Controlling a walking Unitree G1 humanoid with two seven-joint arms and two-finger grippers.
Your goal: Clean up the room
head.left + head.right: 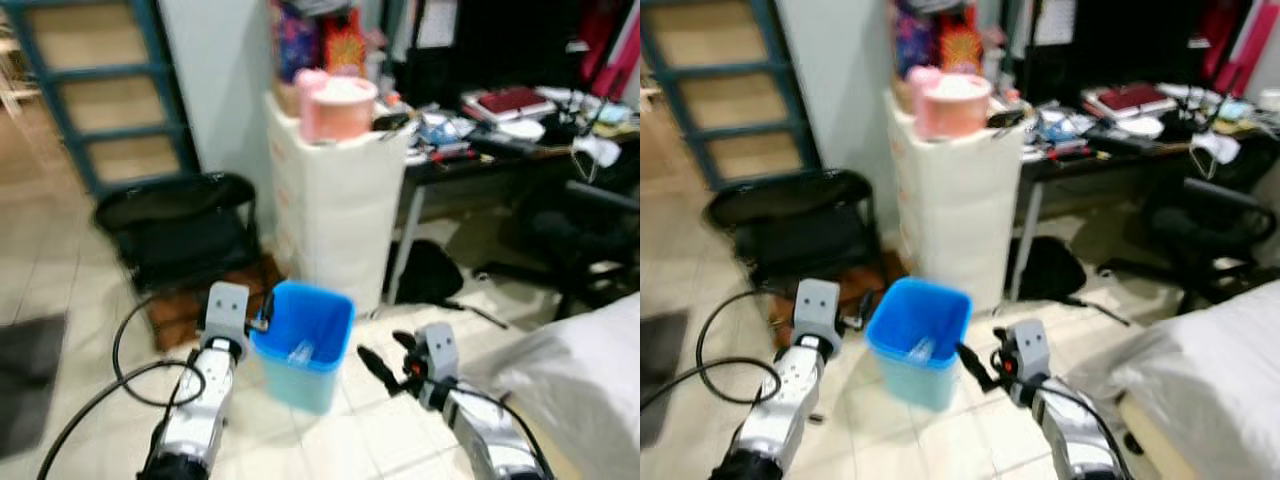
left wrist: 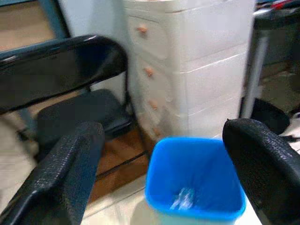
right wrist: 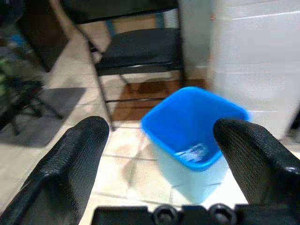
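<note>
You're standing square in front of the blue bin (image 1: 303, 345), which sits on the tiled floor (image 1: 380, 430) just before the white drawer unit (image 1: 335, 215), with the black folding chair (image 1: 180, 230) off to its left. Something pale and crumpled, maybe clear plastic (image 3: 194, 152), lies at the bottom of the bin; it's too blurred to name.

Your left gripper (image 2: 164, 164) hangs just beside the bin's left rim, fingers spread wide, nothing between them. Your right gripper (image 3: 161, 154) hovers near the bin's right side, also spread wide and empty, its black fingers (image 1: 378, 365) pointing at the bin wall. Both wrist views look at an angle down into the open mouth of the bin.

My read: you're at the bin with both grippers empty, so either a drop is done or you're lining up to take hold of the bin itself. I can't tell which from here.

If it's the bin you want, bring each gripper onto a rim edge and close evenly, or the light plastic will tip. If it's more tidying, turn toward the cluttered desk (image 1: 520, 140) or the floor by the bed (image 1: 580, 370), and mind the black cable (image 1: 110, 385) looping by your left arm as you swing.
</note>
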